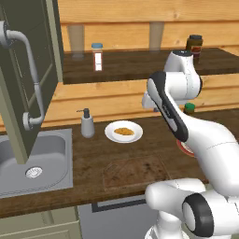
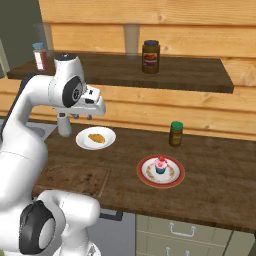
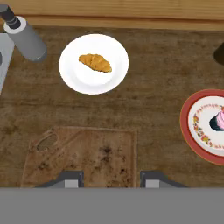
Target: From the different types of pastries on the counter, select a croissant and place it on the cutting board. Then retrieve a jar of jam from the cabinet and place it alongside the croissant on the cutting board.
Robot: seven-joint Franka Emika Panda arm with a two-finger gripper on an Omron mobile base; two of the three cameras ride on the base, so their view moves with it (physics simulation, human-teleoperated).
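Note:
A golden croissant point(image 1: 123, 131) point(image 2: 96, 138) point(image 3: 95, 62) lies on a white plate point(image 1: 112, 136) point(image 2: 82, 143) point(image 3: 72, 76) at the back of the counter. In front of it a wooden cutting board point(image 1: 135, 170) point(image 2: 75, 177) point(image 3: 83, 153) lies flat and bare. A dark jar of jam point(image 1: 194, 46) point(image 2: 150, 56) with a red label stands on the open cabinet shelf above. My gripper point(image 3: 109, 179) hangs high over the board's far part, pointing down, open, with nothing between its fingertips point(image 3: 68, 179).
A pink cupcake point(image 2: 161, 166) point(image 3: 216, 120) sits on a red-rimmed plate point(image 2: 145, 177) to the right. A small green-lidded jar point(image 1: 189, 108) point(image 2: 175, 133) stands by the wall. A grey soap dispenser point(image 1: 87, 123) point(image 3: 24, 37) and the sink point(image 1: 60, 158) lie to the left.

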